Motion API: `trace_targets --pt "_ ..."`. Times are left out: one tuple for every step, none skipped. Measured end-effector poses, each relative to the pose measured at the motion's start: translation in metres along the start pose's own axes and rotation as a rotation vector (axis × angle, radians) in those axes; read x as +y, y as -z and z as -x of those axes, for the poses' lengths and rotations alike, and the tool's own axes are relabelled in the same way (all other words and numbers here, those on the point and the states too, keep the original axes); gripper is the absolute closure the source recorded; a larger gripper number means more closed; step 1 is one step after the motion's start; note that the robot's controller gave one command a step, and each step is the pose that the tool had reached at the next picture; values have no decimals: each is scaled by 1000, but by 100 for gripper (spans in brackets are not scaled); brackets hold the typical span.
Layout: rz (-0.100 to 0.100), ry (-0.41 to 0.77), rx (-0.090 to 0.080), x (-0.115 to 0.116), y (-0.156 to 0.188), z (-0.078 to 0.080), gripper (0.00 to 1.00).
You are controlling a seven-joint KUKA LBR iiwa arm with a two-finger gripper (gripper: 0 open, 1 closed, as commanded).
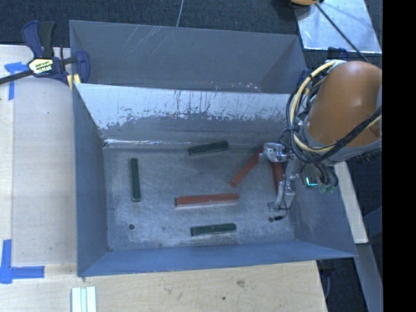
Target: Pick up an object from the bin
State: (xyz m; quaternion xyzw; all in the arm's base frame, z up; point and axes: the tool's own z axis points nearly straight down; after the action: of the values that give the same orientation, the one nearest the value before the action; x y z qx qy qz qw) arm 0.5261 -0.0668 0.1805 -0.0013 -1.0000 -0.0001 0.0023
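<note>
A grey metal bin [88, 174] seen from above holds six thin, straight bars lying flat and well apart on its floor.

- **Far left:** a dark green bar [134, 179] lies lengthwise, away from the others.
- **Middle:** three bars lie crosswise. A second green bar [208, 148] is near the back wall, a reddish-brown bar [207, 201] is at the centre, and a third green bar [213, 229] is near the front wall.
- **Right of these:** a slanted reddish-brown bar [244, 171], then another lying lengthwise, closest to the robot.
- **Far right:** the tool [281, 203] hangs low by the bin's right wall, just beside the slanted bar and not over it. I cannot tell whether it is open or closed, or whether it has hold of anything.

The bars look stiff, light and smooth-sided, so they are unlikely to bend or break but could slip or pivot. For the slanted bar, the best hold is probably across its narrow width near the middle, with the tool turned to match the slant.
</note>
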Motion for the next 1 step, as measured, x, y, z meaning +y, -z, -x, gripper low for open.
trace_targets --pt "-1 2 -8 0 4 2 0"
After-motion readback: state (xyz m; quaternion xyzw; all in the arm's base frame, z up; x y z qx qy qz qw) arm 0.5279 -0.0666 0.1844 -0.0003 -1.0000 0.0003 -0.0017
